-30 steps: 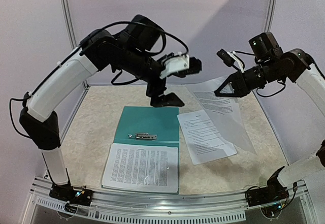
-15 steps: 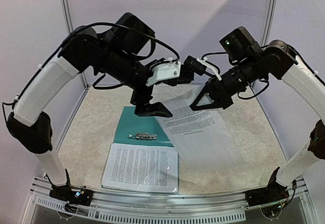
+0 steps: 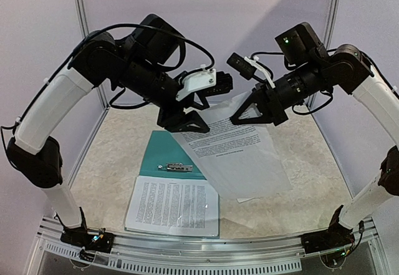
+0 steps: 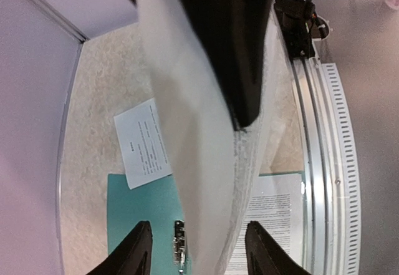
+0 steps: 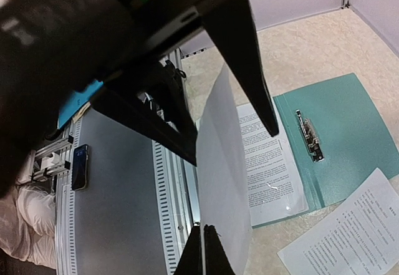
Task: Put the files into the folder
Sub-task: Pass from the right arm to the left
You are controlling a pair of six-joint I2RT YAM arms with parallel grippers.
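One sheet (image 3: pixel 234 156): right jaws clenched on it, left jaws apart astride; print unreadable.

Beige speckled table (image 3: pixel 305 200); aluminium rail (image 3: pixel 218 245) along near edge.

The raised sheet (image 3: pixel 234 156) hid the folder's (image 3: pixel 163 153) right edge in the top view. Print on every page was too small to read. In the right wrist view the left gripper (image 5: pixel 234 147) was a dark blur, and a loose sheet (image 5: pixel 349 231) ran off the bottom edge.
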